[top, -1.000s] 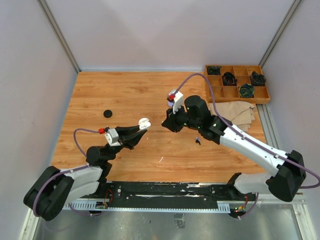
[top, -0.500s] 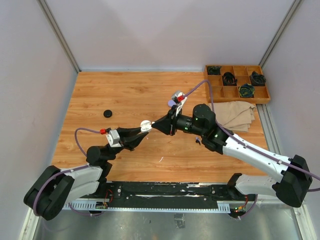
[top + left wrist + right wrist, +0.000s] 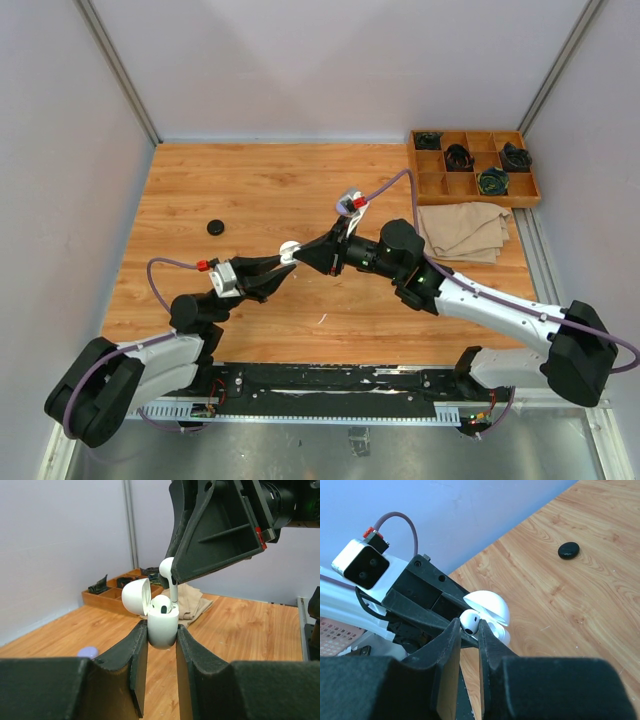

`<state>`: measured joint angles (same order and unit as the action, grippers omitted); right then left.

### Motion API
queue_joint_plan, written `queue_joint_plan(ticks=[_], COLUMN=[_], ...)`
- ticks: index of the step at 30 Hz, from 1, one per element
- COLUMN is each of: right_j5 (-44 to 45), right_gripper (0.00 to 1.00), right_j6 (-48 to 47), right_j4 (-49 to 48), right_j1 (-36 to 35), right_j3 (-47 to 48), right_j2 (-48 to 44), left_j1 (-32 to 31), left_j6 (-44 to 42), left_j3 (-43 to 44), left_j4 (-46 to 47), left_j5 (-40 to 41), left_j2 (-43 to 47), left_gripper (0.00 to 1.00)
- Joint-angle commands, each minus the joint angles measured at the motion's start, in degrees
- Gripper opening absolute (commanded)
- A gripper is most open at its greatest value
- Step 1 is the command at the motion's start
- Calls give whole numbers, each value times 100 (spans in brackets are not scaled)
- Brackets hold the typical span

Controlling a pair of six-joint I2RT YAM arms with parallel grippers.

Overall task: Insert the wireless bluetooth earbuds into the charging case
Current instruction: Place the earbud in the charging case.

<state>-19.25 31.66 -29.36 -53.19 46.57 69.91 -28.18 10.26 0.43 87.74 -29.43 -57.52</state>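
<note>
Checking the top view first: your left claw (image 3: pixel 283 258) and right claw (image 3: pixel 299 256) meet tip to tip above the middle of the bench (image 3: pixel 250 190). The white charging case (image 3: pixel 289 249) sits between them. The earbuds are too small to make out here.

Left wrist view: your left claw pinches the case at centre frame, upright, with its lid (image 3: pixel 136 596) swung open to the left. A seated earbud (image 3: pixel 161 608) fills the left socket. The right claw enters from the upper right, pinching the held earbud (image 3: pixel 168 571) by its head. Its stem runs near vertical, tip at the case rim over the right socket. Judgement: your move is straight down along that stem.

Right wrist view: the held earbud is pinched at centre frame, with the case just beyond it. Whether the stem has entered cannot be told.
</note>
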Motion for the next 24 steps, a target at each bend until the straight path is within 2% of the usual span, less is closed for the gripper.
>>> queue_joint_plan(ticks=[1, 15, 24], right_j5=[334, 396, 783], right_gripper=[4, 4, 6], right_j6=[205, 458, 577], right_j4=[-567, -860, -949], right_j1=[-152, -253, -262], right_j3=[-195, -301, -580], right_j2=[22, 205, 37], left_j1=[21, 24, 24], left_j6=[-134, -121, -138], left_j3=[-693, -719, -746], left_j4=[1021, 1025, 966], left_j5=[-34, 7, 113], left_j2=[73, 133, 230], left_gripper=[0, 0, 0])
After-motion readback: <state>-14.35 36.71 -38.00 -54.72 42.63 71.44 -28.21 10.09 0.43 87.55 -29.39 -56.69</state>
